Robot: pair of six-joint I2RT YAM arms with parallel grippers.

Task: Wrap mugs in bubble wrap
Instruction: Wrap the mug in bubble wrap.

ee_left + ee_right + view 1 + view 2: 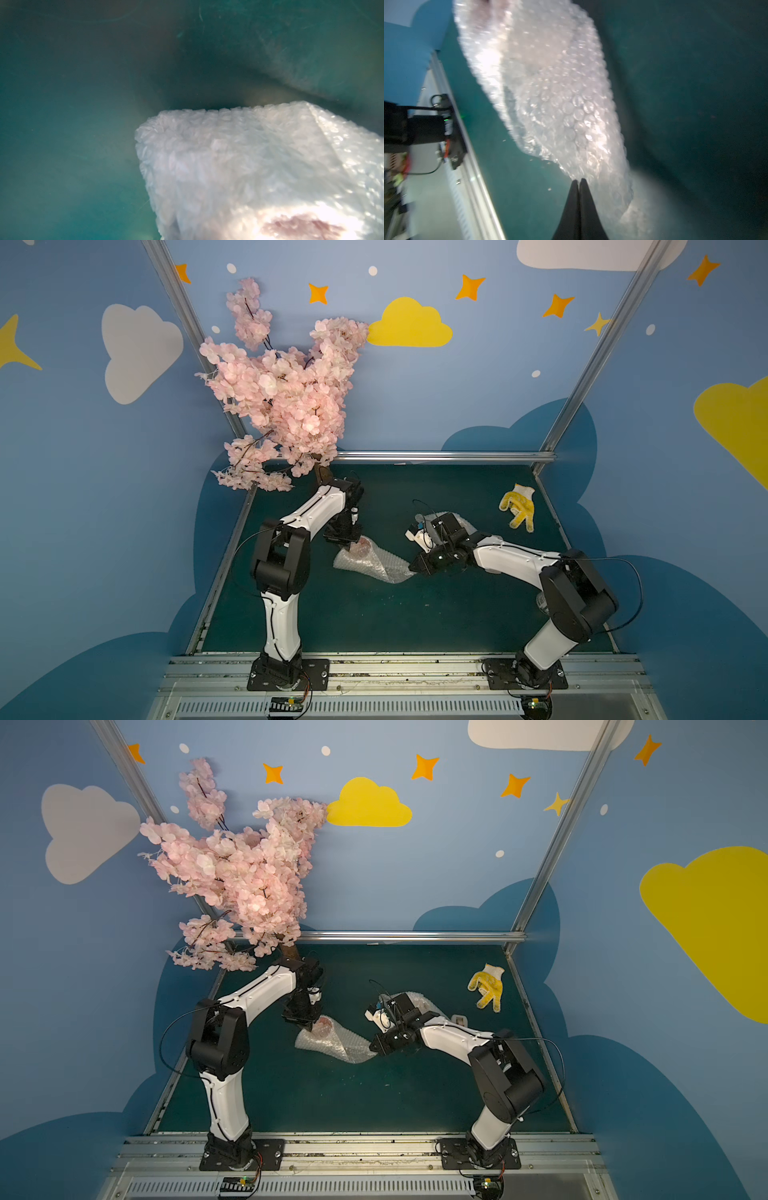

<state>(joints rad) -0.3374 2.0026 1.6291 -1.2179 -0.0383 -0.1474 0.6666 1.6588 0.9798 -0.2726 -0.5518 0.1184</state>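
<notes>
A sheet of bubble wrap [374, 565] [337, 1045] lies crumpled over a mug [363, 548] [323, 1028] at the middle of the green mat. The mug's red inside shows dimly through the film [301, 227]. My left gripper [352, 547] [311, 1028] points down at the mug's covered mouth. Its fingers are hidden by the wrap [249, 155] in the left wrist view. My right gripper [412, 571] [579, 180] is shut on the sheet's near right corner [560, 93], which rises slightly off the mat. More of the bubble wrap lies behind the right wrist.
A yellow-and-white glove [517, 506] [487, 986] lies at the back right of the mat [353, 614]. A pink blossom tree [282, 398] stands at the back left corner, over the left arm. Metal rails edge the mat. A small pale object [541, 602] shows beside the right arm.
</notes>
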